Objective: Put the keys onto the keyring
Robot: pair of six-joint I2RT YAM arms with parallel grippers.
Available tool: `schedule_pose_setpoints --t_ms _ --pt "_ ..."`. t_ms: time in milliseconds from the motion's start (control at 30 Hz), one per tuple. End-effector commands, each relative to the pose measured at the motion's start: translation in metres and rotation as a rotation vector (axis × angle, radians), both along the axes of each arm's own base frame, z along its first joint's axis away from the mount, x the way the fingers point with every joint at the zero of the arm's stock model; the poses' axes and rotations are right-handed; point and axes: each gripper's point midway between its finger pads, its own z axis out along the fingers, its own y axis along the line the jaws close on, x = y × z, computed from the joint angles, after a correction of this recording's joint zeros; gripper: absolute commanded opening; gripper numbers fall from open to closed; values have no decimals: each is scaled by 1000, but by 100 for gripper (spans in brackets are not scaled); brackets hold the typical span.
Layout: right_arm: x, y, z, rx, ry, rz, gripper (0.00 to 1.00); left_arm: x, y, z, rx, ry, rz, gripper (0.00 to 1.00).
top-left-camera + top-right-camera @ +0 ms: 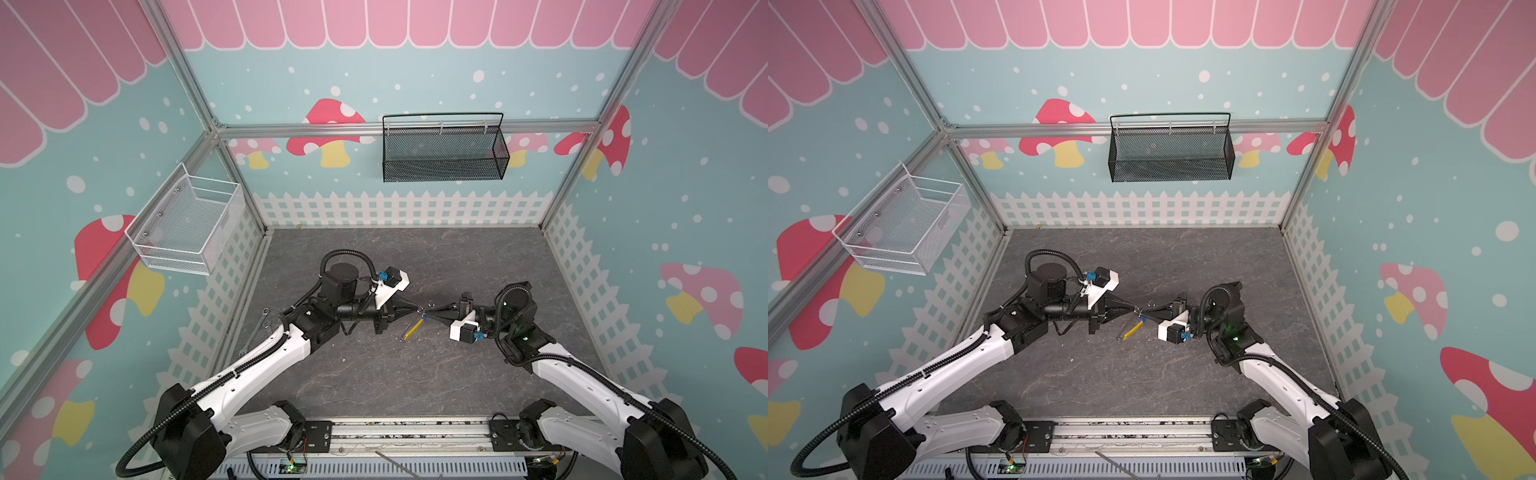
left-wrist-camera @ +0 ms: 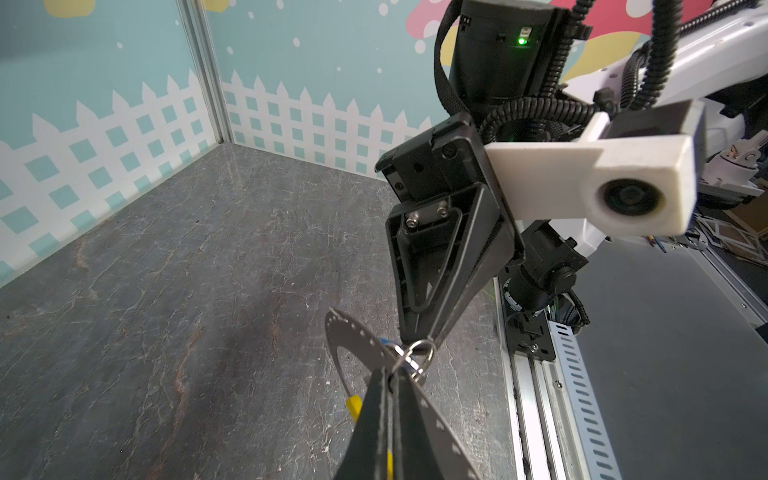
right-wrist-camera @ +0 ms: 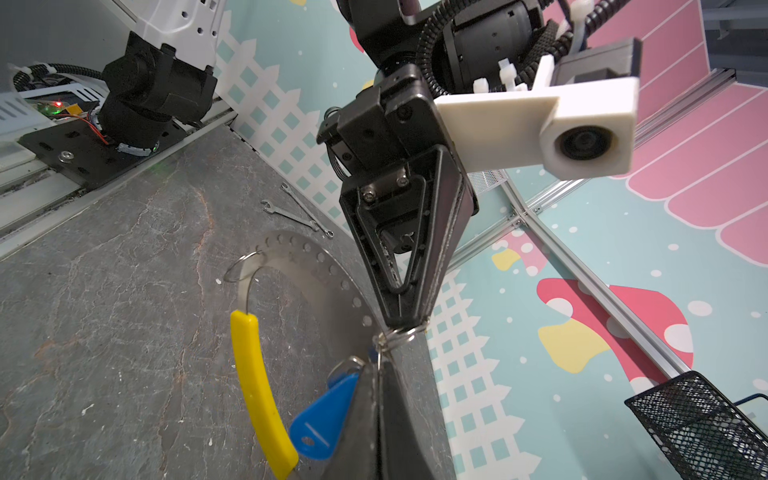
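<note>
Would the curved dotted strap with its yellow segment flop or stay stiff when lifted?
Probably fairly stiff: the curved dotted strap holds a smooth arc. Being thin, likely light, and apt to swing from the small silver ring.

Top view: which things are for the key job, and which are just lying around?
For the job: key, keyring, left gripper, right gripper.
Just lying about: wrenches, black basket, white basket.
</note>
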Motion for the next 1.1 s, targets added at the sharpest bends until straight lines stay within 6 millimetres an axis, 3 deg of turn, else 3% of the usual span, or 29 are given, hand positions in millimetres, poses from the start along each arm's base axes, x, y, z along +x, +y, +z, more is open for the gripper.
schedule_pose_setpoints --t_ms 0,700,833,1067 --pt "-1 1 6 13 -11 20 0 1 -2 0 -22 5 -8 0" --pt "1 5 10 19 37 53 0 -4 3 -6 -5 8 -2 0" --pt "-1 6 10 18 46 66 0 -4 3 -9 7 7 -2 13" --pt "-1 7 10 16 68 83 0 -6 3 -13 42 3 -25 17"
